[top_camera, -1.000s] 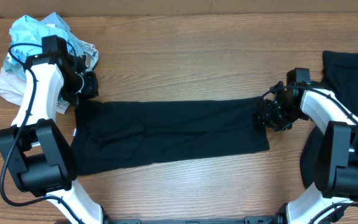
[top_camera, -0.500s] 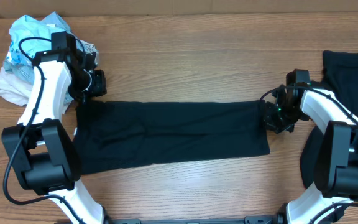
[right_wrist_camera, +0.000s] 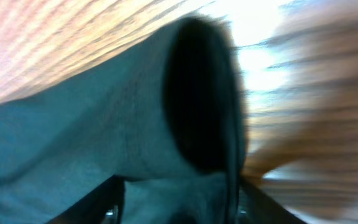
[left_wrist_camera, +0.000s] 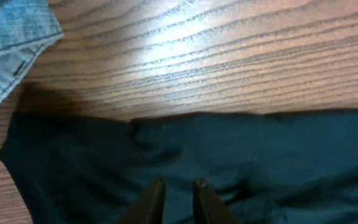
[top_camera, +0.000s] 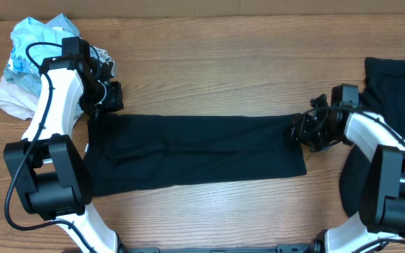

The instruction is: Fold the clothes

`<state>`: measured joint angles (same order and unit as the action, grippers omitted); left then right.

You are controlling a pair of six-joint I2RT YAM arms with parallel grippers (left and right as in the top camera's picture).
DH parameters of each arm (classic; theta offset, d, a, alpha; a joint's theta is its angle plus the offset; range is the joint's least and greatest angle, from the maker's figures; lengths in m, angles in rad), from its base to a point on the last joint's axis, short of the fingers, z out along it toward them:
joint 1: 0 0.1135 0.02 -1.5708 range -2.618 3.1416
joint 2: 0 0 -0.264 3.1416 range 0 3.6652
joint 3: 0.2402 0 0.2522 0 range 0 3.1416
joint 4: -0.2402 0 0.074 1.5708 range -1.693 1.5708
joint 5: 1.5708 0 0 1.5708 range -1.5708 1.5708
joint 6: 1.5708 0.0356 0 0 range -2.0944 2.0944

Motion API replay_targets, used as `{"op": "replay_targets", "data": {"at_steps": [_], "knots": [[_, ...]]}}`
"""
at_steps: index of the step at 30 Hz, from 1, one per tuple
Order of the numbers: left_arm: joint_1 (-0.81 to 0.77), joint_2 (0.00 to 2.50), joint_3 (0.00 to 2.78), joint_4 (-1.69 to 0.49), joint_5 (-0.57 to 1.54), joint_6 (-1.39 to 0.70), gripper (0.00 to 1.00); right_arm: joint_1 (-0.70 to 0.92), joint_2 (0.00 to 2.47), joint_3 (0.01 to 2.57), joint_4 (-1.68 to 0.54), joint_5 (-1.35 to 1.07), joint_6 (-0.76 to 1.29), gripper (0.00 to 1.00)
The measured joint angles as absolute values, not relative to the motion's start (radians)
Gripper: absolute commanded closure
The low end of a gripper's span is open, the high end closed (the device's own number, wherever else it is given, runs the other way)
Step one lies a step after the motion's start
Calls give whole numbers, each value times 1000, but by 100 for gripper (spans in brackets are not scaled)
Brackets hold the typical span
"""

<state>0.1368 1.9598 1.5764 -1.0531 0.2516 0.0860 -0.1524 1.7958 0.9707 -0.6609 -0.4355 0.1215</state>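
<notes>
A black T-shirt (top_camera: pixel 195 151) lies folded into a long strip across the middle of the table. My left gripper (top_camera: pixel 108 100) is at the strip's far left corner. In the left wrist view its fingertips (left_wrist_camera: pixel 159 184) stand a narrow gap apart, hovering over the black cloth (left_wrist_camera: pixel 241 149). My right gripper (top_camera: pixel 305 131) is at the strip's right end. In the blurred right wrist view its jaws stand wide apart around the lifted, looped edge of the cloth (right_wrist_camera: pixel 142 118).
A heap of light blue and white clothes (top_camera: pixel 41 53) lies at the far left corner, and its denim edge (left_wrist_camera: pixel 11 43) shows in the left wrist view. More black cloth (top_camera: pixel 394 81) lies at the right edge. Bare wood runs along the far side and the front.
My left gripper has moved a little right, over the strip's far left corner. My right gripper has turned slightly in place at the strip's right end. The strip has barely moved.
</notes>
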Motion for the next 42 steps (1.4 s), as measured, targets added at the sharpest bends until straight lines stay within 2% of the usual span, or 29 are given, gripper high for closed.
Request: {"op": "replay_targets", "data": {"at_steps": [3, 10, 18, 27, 34, 42], "knots": [[137, 1960, 1576, -1060, 252, 94, 81, -157, 1786, 904, -604, -551, 99, 72], [137, 1960, 1576, -1071, 262, 109, 82, -163, 1815, 892, -696, -616, 76, 96], [137, 1960, 1617, -1150, 269, 118, 85, -232, 1850, 1106, -1020, -406, 105, 96], [137, 1960, 1816, -1220, 274, 134, 83, -241, 1849, 1363, -1199, -253, 128, 96], [137, 1960, 1832, -1224, 274, 135, 82, -17, 1847, 1375, -1271, -232, 132, 96], [137, 1960, 1832, -1224, 274, 135, 80, 338, 1847, 1375, -1153, -270, 212, 94]]}}
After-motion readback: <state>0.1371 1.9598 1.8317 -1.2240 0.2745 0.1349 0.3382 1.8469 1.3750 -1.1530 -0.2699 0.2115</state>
